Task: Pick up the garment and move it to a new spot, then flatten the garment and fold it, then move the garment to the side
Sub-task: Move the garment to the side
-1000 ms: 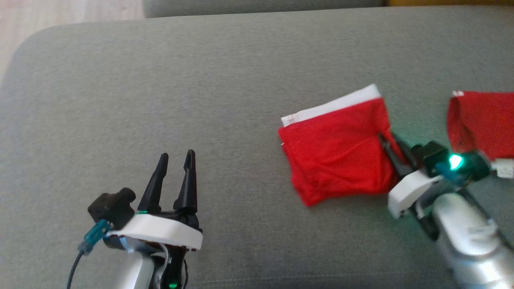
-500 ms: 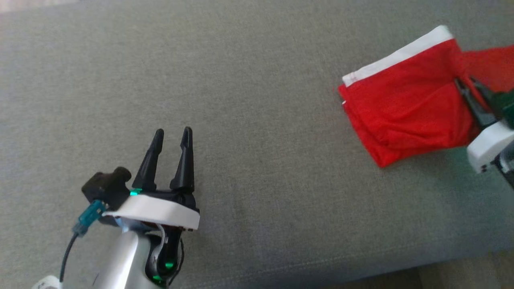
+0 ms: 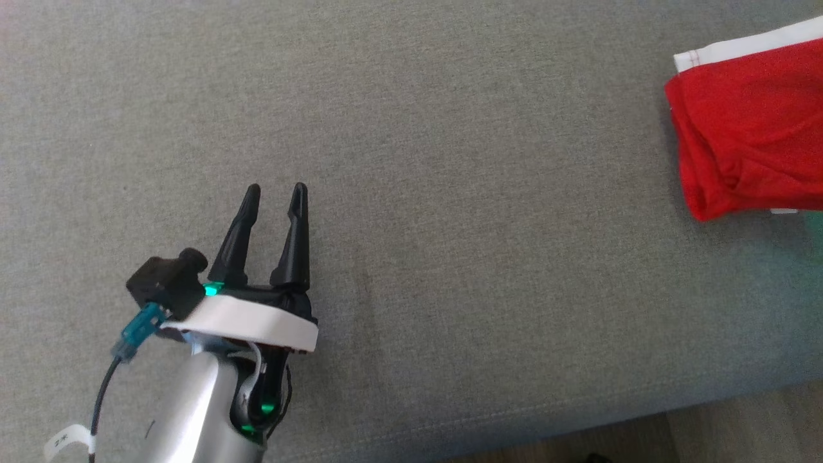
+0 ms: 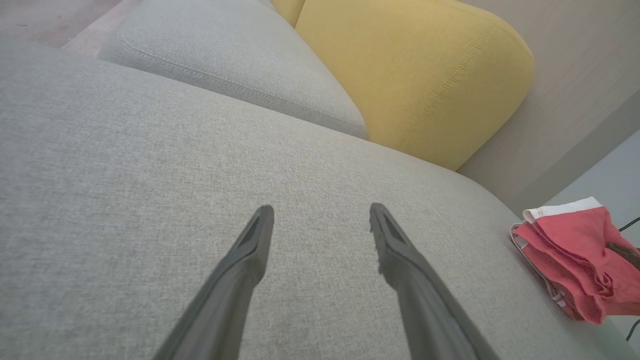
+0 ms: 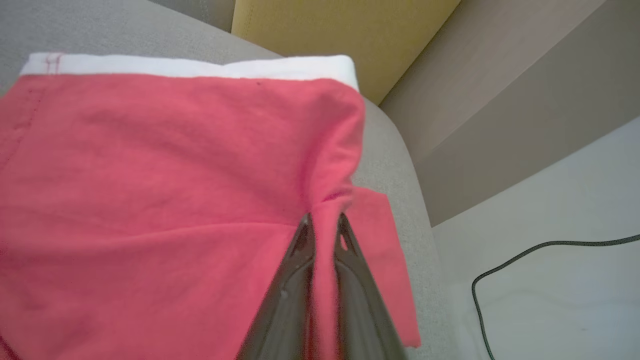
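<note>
The garment (image 3: 752, 135) is a folded red cloth with a white waistband, lying on the grey sofa seat (image 3: 450, 161) at the far right of the head view. It also appears at the right edge of the left wrist view, garment (image 4: 575, 255). My right gripper (image 5: 324, 220) is shut on a pinched fold of the garment (image 5: 150, 175) near its right edge. My left gripper (image 3: 275, 191) is open over bare cushion at the lower left, far from the cloth, with nothing between its fingers (image 4: 250, 250).
A yellow cushion (image 4: 415, 75) and a grey cushion (image 4: 225, 55) stand behind the seat. The seat's front edge (image 3: 578, 424) runs along the bottom right of the head view. A black cable (image 5: 540, 250) lies on the pale floor beyond the seat's right end.
The right gripper has carried the garment to the right, so it now sits at the right edge. The right gripper stays shut on the cloth. The left gripper stays open over the cushion.
</note>
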